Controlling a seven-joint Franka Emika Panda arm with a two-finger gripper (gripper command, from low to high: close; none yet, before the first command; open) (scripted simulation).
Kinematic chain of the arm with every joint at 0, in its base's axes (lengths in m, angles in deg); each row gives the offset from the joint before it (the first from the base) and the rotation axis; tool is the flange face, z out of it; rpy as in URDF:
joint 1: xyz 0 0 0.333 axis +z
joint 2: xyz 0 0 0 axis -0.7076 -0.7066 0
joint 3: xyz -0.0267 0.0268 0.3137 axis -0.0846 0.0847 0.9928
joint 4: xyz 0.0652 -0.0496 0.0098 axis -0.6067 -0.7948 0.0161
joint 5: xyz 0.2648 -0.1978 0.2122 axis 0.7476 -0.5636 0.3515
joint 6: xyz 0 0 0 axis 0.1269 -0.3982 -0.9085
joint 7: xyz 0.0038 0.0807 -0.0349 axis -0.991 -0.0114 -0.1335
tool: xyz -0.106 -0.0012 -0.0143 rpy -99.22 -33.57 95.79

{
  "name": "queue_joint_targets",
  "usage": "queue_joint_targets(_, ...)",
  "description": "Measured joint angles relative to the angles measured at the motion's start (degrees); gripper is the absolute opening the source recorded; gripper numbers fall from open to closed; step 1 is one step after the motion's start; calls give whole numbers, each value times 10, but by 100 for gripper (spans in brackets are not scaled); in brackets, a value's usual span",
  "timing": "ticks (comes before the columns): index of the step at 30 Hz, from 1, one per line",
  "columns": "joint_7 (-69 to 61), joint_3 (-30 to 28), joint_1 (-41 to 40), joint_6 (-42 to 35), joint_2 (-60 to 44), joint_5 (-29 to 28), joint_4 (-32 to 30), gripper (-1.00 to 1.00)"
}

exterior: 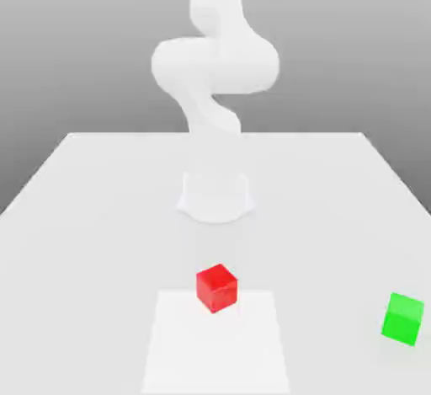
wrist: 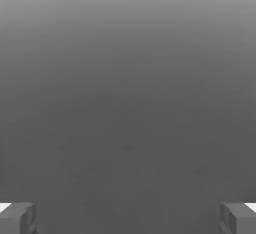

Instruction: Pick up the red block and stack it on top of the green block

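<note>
Red block [exterior: 217, 287], at the white patch's back edge, looks light, stiff, glossy-slick; best pinched across opposite flat faces. Gripper [wrist: 128, 218] jaws are spread wide, empty.

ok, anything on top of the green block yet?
No. The green block has a bare top and sits alone on the table, at the exterior view's right. The red block rests apart, nearer the middle. The green block's underside is hidden against the table.

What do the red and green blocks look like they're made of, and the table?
Red block: smooth, slightly glossy, plastic-like; its faces catch light. Green block: plain solid colour, likely the same plastic look, less sheen. Table: flat matte white, no grain or texture. All simulator renders, so the material stays open.
</note>
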Motion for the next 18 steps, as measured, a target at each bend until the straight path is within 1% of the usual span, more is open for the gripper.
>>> queue_joint_targets(6, -74, -13, 19, 80, -97, -25, -111, 0)
queue_joint_targets(12, -163, -43, 39, 162, -196, -39, -227, 0)
queue_joint_targets(15, -224, -60, 49, 211, -256, -34, -291, 0)
queue_joint_targets(18, -283, -70, 61, 298, -368, -15, -327, 0)
